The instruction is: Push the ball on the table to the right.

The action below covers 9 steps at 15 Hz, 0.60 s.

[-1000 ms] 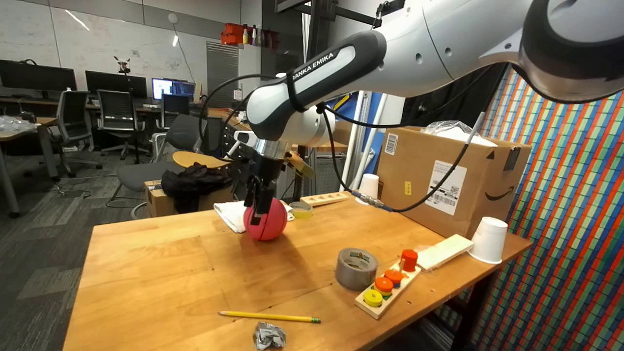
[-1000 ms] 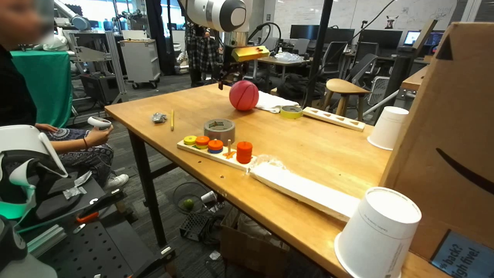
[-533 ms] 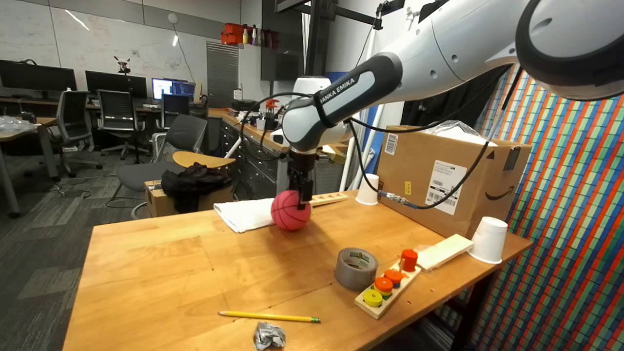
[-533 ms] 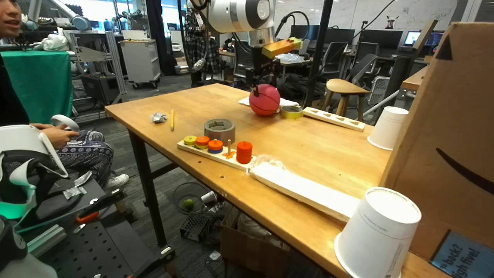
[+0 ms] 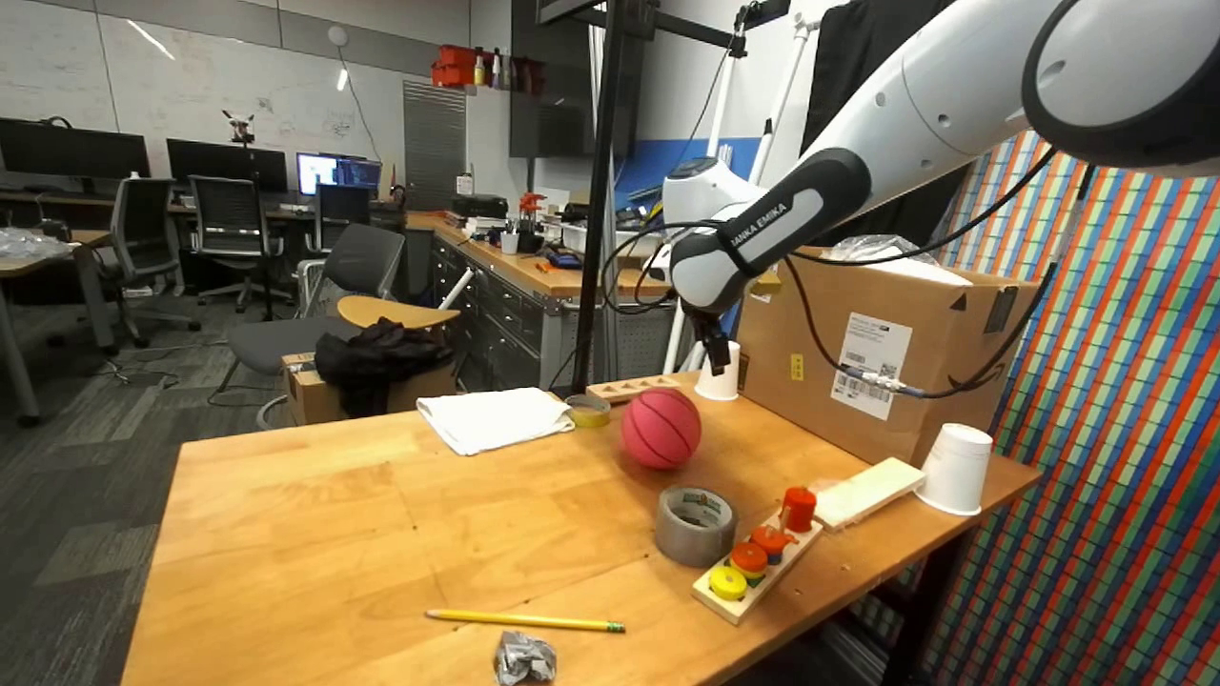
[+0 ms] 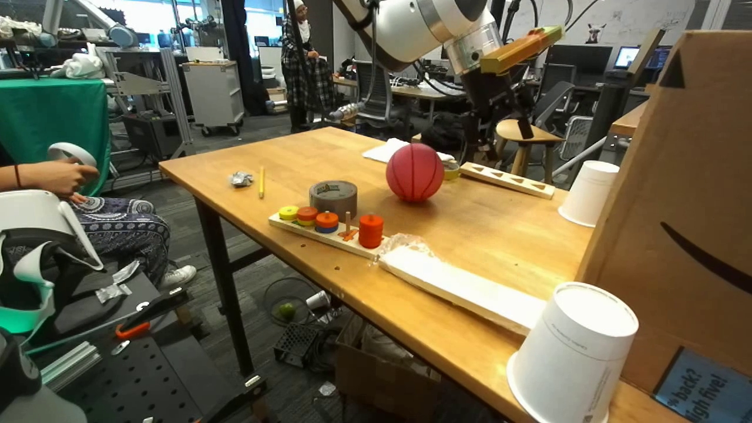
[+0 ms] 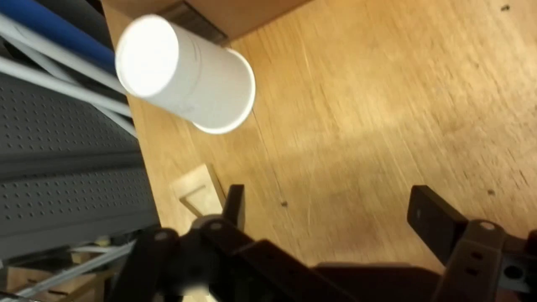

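- Ball (image 5: 661, 429): pinkish-red with thin dark seam lines
- Table (image 5: 381, 519): light brown, wood-grained
- Claw (image 7: 326, 203): black
- Tape roll (image 5: 682, 541): grey
- Pencil (image 5: 524, 620): yellow
- Cloth (image 5: 496, 421): plain white
- Backdrop (image 5: 1125, 391): checked in orange-red, blue, green and cream

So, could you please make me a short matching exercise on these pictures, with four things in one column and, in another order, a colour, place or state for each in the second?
Column one
1. ball
2. pencil
3. cloth
4. hand

Column two
A. yellow, lying beside the crumpled foil
B. white, lying flat
C. open, raised above the table
D. pinkish-red with dark seam lines

Right pairs: 1-D; 2-A; 3-B; 4-C.
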Tool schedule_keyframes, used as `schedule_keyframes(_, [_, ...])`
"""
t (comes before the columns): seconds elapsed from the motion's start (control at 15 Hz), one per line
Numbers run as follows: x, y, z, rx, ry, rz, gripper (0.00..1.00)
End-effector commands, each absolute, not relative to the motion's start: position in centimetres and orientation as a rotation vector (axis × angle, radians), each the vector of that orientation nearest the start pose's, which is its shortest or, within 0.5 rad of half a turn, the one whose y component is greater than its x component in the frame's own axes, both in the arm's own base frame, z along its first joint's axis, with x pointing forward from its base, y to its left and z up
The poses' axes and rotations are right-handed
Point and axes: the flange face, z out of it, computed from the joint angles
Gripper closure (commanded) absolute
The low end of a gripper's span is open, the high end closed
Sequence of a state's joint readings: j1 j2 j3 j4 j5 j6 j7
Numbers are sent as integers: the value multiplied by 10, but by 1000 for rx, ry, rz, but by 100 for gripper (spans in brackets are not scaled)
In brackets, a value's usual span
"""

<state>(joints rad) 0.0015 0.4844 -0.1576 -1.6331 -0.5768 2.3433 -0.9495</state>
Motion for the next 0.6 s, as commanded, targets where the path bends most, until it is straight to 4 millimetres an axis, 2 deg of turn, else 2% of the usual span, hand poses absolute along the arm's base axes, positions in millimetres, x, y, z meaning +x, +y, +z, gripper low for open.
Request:
schedule_keyframes(0.0, [673, -106, 400, 2106, 1311, -75, 0])
schedule_keyframes(0.27, [654, -84, 423, 2129, 1286, -15, 0])
schedule_keyframes(0.53, [639, -63, 434, 2136, 1312, 27, 0])
